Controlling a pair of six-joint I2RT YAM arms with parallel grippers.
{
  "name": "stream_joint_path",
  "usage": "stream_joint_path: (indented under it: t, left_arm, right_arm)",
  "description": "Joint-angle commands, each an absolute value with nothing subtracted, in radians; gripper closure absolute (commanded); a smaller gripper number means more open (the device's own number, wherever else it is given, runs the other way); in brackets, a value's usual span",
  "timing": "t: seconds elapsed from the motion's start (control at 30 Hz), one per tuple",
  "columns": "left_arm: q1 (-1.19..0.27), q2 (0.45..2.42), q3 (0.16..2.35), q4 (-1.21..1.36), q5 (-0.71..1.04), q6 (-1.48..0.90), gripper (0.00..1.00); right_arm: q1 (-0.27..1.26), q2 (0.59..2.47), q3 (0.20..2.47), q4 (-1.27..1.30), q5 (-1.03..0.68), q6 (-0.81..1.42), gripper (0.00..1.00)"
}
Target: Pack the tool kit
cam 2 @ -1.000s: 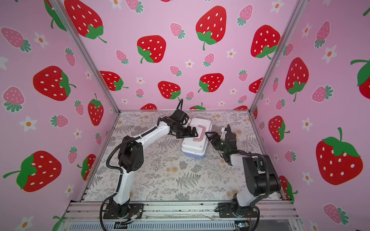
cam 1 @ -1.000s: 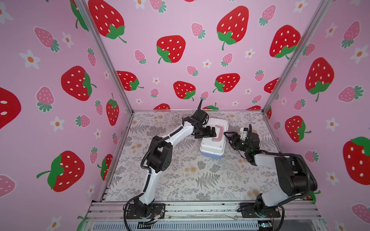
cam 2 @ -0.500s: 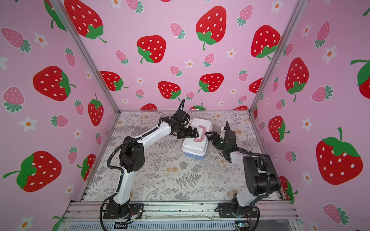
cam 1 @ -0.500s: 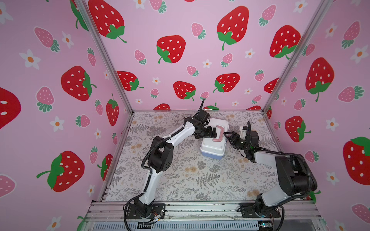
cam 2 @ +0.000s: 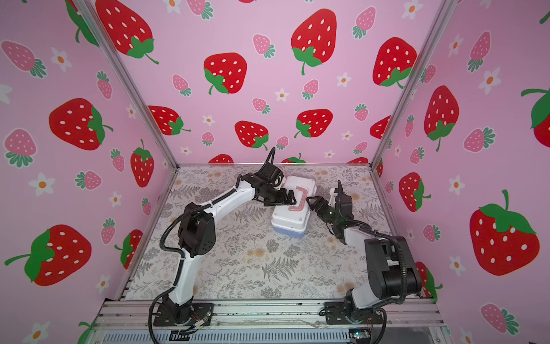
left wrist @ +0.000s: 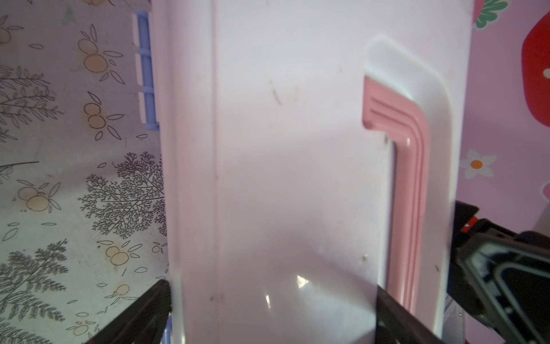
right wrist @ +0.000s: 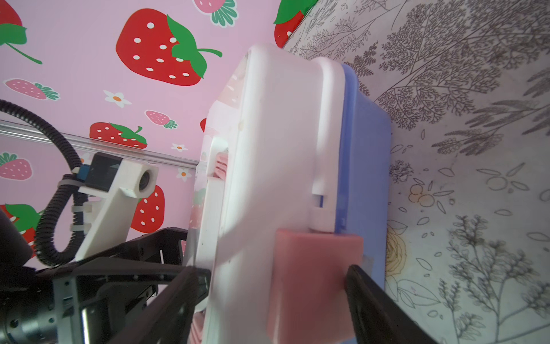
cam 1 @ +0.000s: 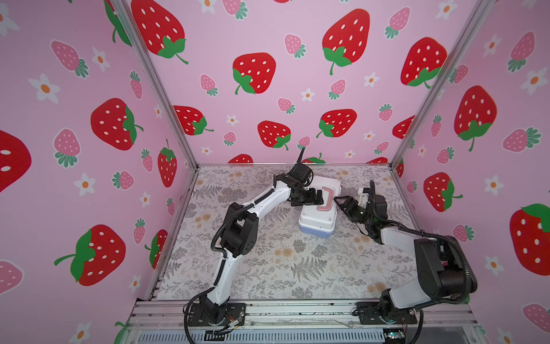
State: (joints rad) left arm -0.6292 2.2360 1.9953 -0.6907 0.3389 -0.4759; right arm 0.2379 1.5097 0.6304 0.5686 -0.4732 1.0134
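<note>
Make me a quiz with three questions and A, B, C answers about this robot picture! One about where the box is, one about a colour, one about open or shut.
1. Where is the tool kit?
A on the table, near the back wall
B on the front metal rail
C hanging from a wall

2. What colour is its handle?
A green
B pink
C black

3. How is its lid?
A taken off
B standing open
C shut

Answers:
1 A: both top views show it standing on the table.
2 B: the left wrist view shows it pink.
3 C: the right wrist view shows it down on the blue base.
</note>
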Motion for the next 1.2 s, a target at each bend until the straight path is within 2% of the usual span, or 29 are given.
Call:
stream_joint_path:
  t: [0.0, 0.33, 0.4, 0.6, 0.83, 1.0, 1.17]
  left_arm:
    - [-0.638, 2.310, 1.986, -0.768, 0.356, -0.475, 0.00]
    - [-0.638, 2.293, 1.975, -0.773, 0.351, -0.472, 0.00]
    - [-0.638, 2.291, 1.975, -0.775, 0.349, -0.470, 0.00]
    - [-0.638, 2.295, 1.981, -0.777, 0.349, -0.472, 0.00]
    - [-0.638, 2.302, 1.994, -0.787, 0.348, -0.468, 0.00]
    - [-0.638, 2.309, 2.000, -0.787, 0.352, -0.471, 0.00]
    - [-0.638, 2.310, 2.001, -0.787, 0.353, -0.469, 0.00]
  right_arm:
    - [0.238, 1.492, 0.629, 0.620, -0.509, 1.009, 0.23]
    - [0.228, 1.615, 0.562, 0.852, -0.632, 1.148, 0.47]
    - [0.220, 1.630, 0.546, 0.880, -0.644, 1.161, 0.56]
    - [0.203, 1.650, 0.549, 0.884, -0.691, 1.129, 0.65]
    - [0.161, 1.691, 0.635, 0.741, -0.832, 0.973, 0.64]
    - [0.140, 1.706, 0.669, 0.656, -0.860, 0.883, 0.53]
    - [0.120, 1.775, 0.702, 0.648, -0.927, 0.856, 0.49]
